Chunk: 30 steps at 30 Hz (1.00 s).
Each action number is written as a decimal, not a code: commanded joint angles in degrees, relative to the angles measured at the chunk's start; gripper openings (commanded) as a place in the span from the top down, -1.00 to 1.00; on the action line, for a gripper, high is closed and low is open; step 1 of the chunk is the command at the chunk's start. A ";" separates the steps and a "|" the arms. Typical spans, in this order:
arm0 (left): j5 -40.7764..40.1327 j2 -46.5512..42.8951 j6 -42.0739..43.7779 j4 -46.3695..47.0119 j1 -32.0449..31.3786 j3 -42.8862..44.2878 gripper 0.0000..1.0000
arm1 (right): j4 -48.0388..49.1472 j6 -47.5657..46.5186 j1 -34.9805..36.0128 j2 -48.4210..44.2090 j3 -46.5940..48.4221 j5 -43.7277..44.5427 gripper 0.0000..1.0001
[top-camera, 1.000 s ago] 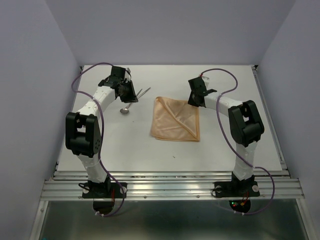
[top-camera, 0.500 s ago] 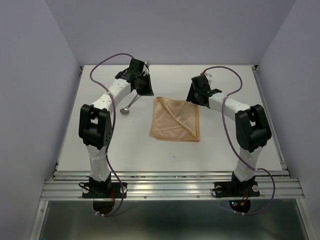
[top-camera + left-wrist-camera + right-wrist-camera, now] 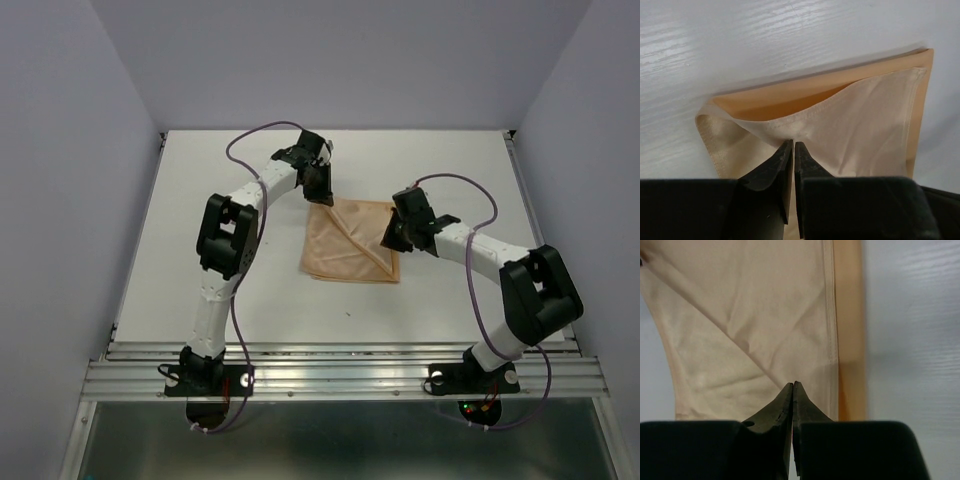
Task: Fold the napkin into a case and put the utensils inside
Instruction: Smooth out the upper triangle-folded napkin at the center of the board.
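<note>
**Peach cloth, and a pocket mouth right at the left tips**

I have the napkin (image 3: 345,245) lying flat on the tabletop (image 3: 250,300). It is folded to a near-square, with a diagonal fold running from its far-left corner to its near-right corner. As I judge it, this is not yet the narrow case.

The left end effector (image 3: 322,195) sits at the napkin's far-left corner. On its wrist view the tips are right at the hem of the flap (image 3: 855,115). The flap bows up off the layer below, so a mouth (image 3: 785,100) gapes straight ahead of the tips. Its jaws are drawn almost together, with only a slit between, and I cannot tell whether any cloth is nipped there.

The right end effector (image 3: 390,240) is at the napkin's right edge. Its jaws are closed tight over the cloth just inside the hem, with nothing visible between them.

I see no utensils in any view, so I cannot say which way they lie from the napkin.

My read is that the next move turns on that mouth. It lies along the far edge, the left arm is the nearer one, and the right arm is placed to steady the right edge.
</note>
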 commanded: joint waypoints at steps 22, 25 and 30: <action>-1.70 0.39 1.95 -1.09 0.51 5.23 0.67 | 0.50 3.81 2.32 -3.40 -5.11 0.76 0.90; -2.93 -0.49 2.12 -1.35 0.68 5.32 0.67 | -0.29 3.46 2.32 -4.02 -3.53 0.85 0.90; -3.81 0.65 2.30 -1.70 1.47 6.19 0.67 | -0.38 3.02 2.32 -2.53 -0.63 1.38 0.90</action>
